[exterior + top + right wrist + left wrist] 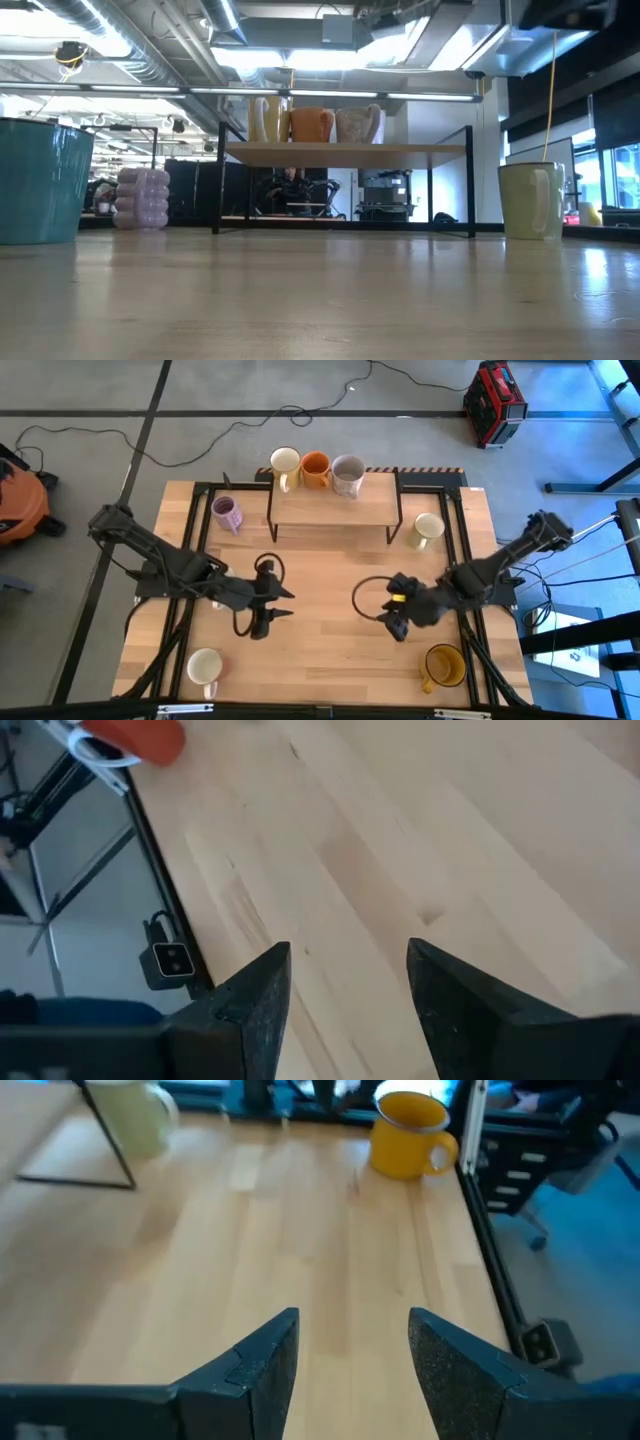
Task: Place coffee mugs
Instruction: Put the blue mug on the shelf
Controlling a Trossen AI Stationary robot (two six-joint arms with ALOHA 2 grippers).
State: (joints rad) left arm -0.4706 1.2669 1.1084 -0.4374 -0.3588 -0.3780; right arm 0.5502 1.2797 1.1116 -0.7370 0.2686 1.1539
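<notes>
While both arms hover mid-counter (pixel 330 650) holding nothing, the choice is which mug is nearest. Left gripper (pixel 282 606): fingers spread, empty; cream mug (pixel 205 665) sits behind and to its side at the near counter edge, lilac mug (pixel 226 513) ahead by the shelf (pixel 335 510). Right gripper (pixel 392 615): fingers spread, empty; amber mug (pixel 445 665) close beside it, nearest of all, so right arm probably goes first. Pale mug (pixel 428 528) further off by the shelf. Count: eight mugs visible, three on the shelf, five loose on the counter, all upright.
</notes>
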